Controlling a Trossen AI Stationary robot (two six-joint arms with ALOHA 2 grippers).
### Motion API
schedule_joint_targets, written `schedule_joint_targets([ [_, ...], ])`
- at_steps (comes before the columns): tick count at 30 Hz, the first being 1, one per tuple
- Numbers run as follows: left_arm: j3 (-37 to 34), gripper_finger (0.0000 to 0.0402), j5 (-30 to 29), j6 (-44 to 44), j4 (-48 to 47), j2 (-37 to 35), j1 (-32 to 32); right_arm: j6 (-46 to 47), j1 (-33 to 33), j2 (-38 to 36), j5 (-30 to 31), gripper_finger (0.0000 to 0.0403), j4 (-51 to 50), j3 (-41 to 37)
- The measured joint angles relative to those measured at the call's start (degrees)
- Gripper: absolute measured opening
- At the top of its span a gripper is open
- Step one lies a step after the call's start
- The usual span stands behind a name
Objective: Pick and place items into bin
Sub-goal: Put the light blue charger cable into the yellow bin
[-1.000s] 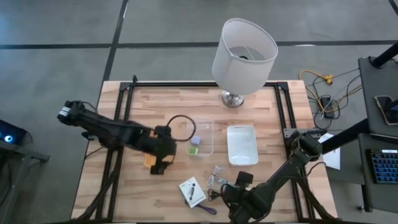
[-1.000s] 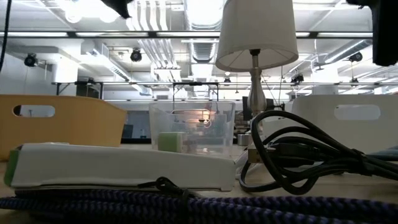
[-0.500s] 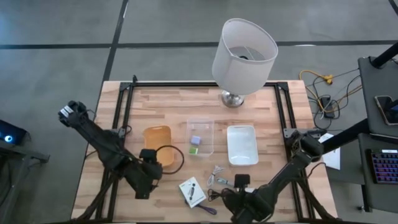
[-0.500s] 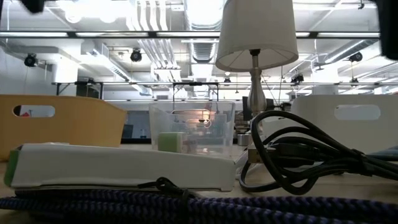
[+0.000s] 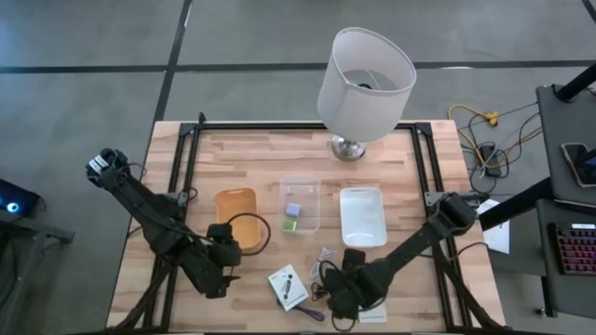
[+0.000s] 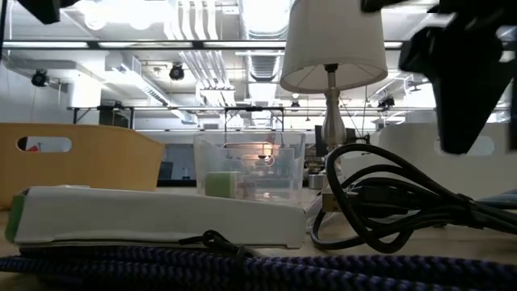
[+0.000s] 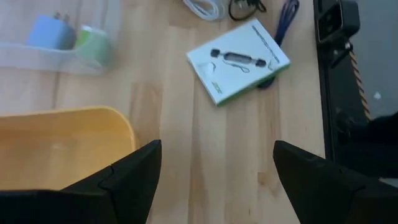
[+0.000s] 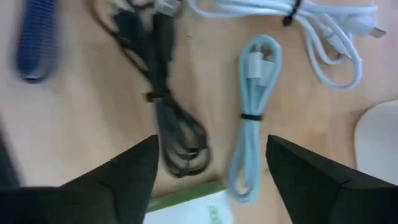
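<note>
A white card (image 5: 289,287) printed with a black gadget lies flat near the table's front edge. Right of it lie a dark cable (image 8: 168,112), a pale blue cable (image 8: 252,118) and a white cable (image 8: 317,31); a purple braided cord (image 8: 37,37) lies beside the card. A lilac block (image 5: 292,209) and a green block (image 5: 291,224) sit in the clear bin (image 5: 300,189). My right gripper (image 8: 224,180) hangs open, pointing down, over the dark and pale blue cables. My left gripper (image 7: 217,180) stands open above bare table, between the orange bin (image 7: 62,143) and the card (image 7: 238,60).
A big white lamp (image 5: 365,79) stands at the far edge. An orange bin (image 5: 235,207), the clear bin and a white bin (image 5: 363,216) sit side by side mid-table. Bare wood lies left of the card and along the far side.
My left gripper has gone from over the orange bin toward the table's near edge and sunk a little, leaving the bin uncovered. My right gripper has come down and away from the near edge, over the cables; it now shows in the low view.
</note>
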Motion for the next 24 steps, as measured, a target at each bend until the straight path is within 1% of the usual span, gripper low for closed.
schedule_joint_targets([
  [4, -0.11, 0.0292, -2.01, -0.15, -0.31, -1.4, 0.47, -2.87, -1.39, -0.17, -0.78, 0.0222, 1.03, -2.02],
  [7, -0.21, 0.0292, -4.3, -1.58, -2.22, -2.33, 1.0, -5.56, -2.23, -0.22, -2.48, 0.0204, 2.8, -3.44],
  [11, -0.22, 0.0292, -4.77, -3.08, -3.8, -3.3, 2.37, -8.77, -3.75, -0.25, -6.68, 0.0199, 8.33, -5.92],
  [16, -0.23, 0.0292, -5.18, -3.23, -3.54, -3.35, 3.39, -10.08, -6.03, -1.14, -7.71, 0.0199, 10.04, -8.37],
  [20, -0.26, 0.0292, -6.2, -3.22, -3.55, -2.93, 3.71, -10.44, -7.12, -5.0, -8.31, 0.0199, 10.33, -10.83],
  [24, -0.26, 0.0292, -7.88, -3.0, -3.57, -2.9, 4.25, -8.62, -8.21, -8.82, -9.33, 0.0199, 11.65, -15.3],
])
